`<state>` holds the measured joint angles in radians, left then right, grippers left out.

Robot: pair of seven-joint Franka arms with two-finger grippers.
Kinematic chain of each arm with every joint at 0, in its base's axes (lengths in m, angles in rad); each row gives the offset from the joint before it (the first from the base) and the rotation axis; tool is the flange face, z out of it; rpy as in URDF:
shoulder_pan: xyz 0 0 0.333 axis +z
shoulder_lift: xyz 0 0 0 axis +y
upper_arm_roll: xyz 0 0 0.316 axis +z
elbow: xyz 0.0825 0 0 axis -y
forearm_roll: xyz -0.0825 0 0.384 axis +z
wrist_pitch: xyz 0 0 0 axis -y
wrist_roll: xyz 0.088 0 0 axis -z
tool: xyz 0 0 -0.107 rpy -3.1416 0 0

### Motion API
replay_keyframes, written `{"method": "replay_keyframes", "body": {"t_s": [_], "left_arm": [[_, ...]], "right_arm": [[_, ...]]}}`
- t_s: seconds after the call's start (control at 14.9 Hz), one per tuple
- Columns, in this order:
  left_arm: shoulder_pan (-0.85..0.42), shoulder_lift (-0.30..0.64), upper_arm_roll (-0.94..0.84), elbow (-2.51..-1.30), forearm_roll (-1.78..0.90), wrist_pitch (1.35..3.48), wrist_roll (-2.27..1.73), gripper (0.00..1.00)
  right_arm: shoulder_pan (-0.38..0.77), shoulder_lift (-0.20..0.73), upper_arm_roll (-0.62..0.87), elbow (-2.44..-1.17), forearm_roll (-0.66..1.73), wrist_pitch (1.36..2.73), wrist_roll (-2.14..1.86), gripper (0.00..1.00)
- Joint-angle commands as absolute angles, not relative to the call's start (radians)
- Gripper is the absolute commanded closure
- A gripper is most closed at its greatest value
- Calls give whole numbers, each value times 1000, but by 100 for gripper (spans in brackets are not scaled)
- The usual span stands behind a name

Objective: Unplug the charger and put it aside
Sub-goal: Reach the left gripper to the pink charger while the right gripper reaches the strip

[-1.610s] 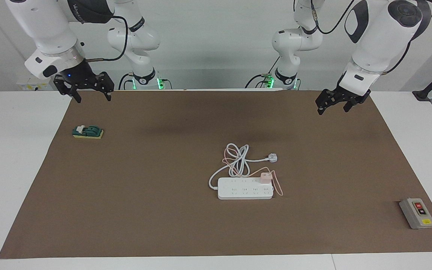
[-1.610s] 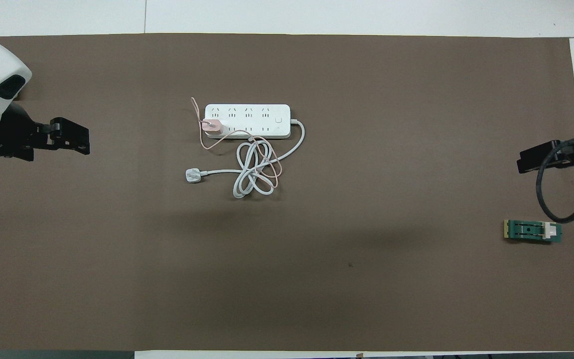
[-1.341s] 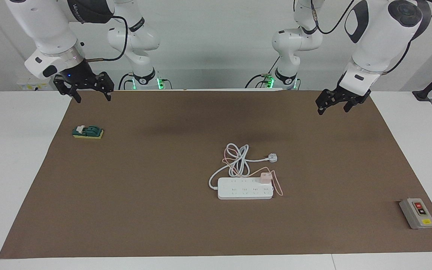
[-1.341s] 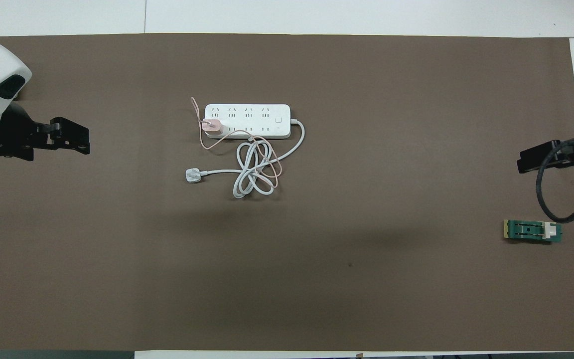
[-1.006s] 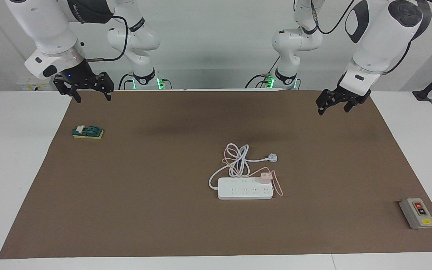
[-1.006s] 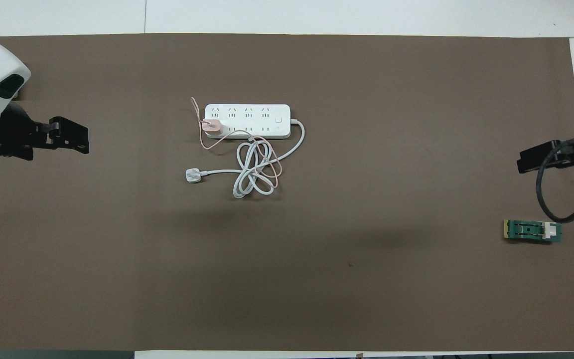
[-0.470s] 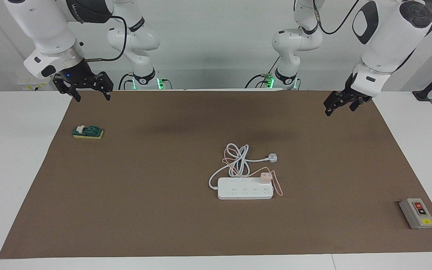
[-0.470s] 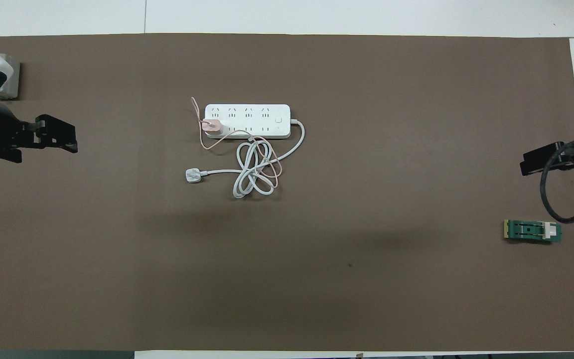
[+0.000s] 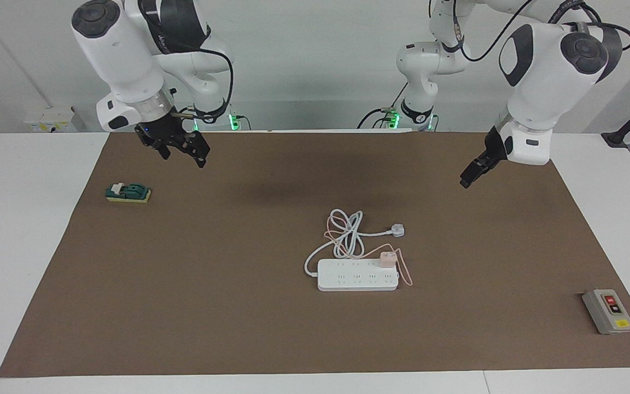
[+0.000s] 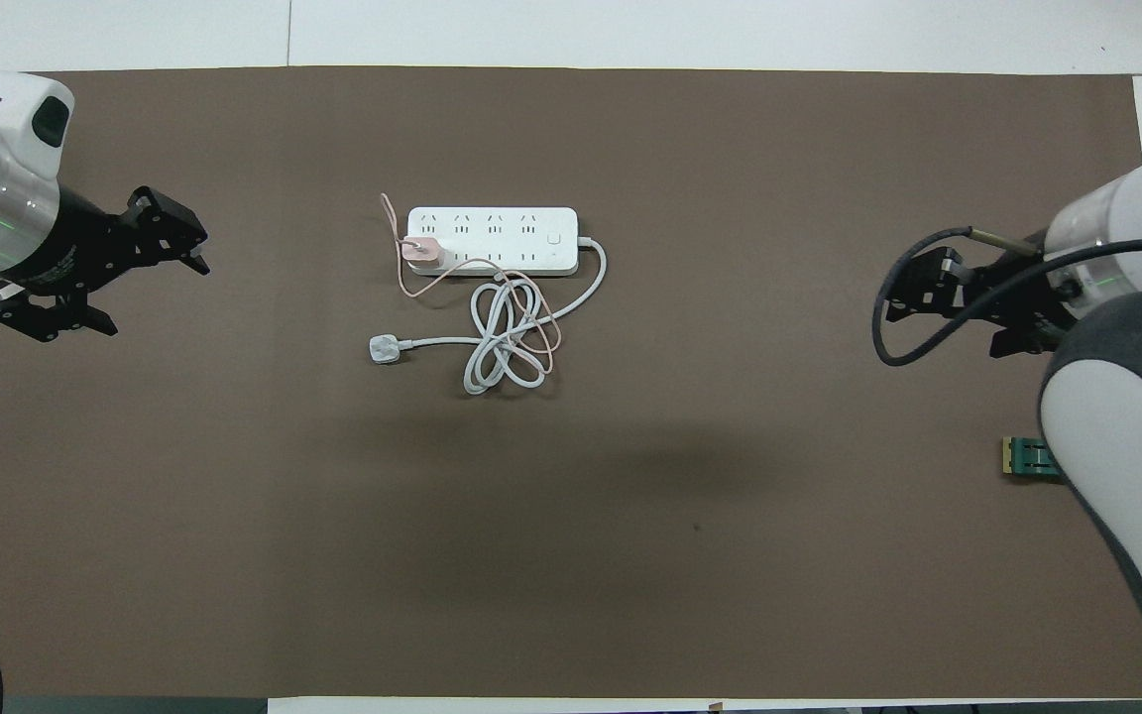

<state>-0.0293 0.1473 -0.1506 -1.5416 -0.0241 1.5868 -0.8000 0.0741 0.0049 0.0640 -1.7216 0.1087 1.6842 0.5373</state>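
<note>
I have two arms, and both are up in the air with nothing in them. My left gripper (image 9: 469, 176) hangs over the brown mat (image 9: 211, 306) at the left arm's end of the table, and its fingers are spread apart. My right gripper (image 9: 182, 158) hangs over the mat at the right arm's end, above bare mat beside the little green switch (image 9: 128, 192), and its fingers look spread apart too. The charger (image 9: 386, 259) is a small pink cube. It sits plugged into the long white power strip (image 9: 357, 280), near the middle of the mat. The strip lies longways across the table, from one arm's end toward the other. The charger is at the tip of the strip that points to my left arm's end, in the row of holes nearer to me. Its thin pink cable (image 9: 407, 278) loops around that tip and gets mixed up with the thick white cord (image 9: 346, 236). My left gripper is the closer one, so I think it should go. It has to move farther out from me and in toward the middle, then come down on the pink cube from above. I think I must pull straight up, or the strip may lift with it.
</note>
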Motion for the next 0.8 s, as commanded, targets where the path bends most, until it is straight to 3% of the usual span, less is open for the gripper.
{"method": "replay_keyframes", "body": {"t_s": [0.0, 0.27, 0.47, 0.6, 0.74], "left_arm": [[-75, 257, -141, -1429, -47, 1609, -1080, 0], [-152, 328, -135, -1397, -61, 1696, -1369, 0], [-187, 443, -132, -1338, -68, 1779, -1679, 0], [-242, 475, -130, -1347, -35, 1842, -1782, 0], [-256, 512, -130, -1347, 0, 1853, -1857, 0]], "right_arm": [[104, 89, 64, -1720, 194, 1791, 710, 0], [191, 211, 63, -1675, 300, 1954, 984, 0], [231, 334, 63, -1605, 411, 2046, 1136, 0], [245, 472, 63, -1437, 436, 2040, 1276, 0], [264, 558, 63, -1359, 451, 2051, 1377, 0]]}}
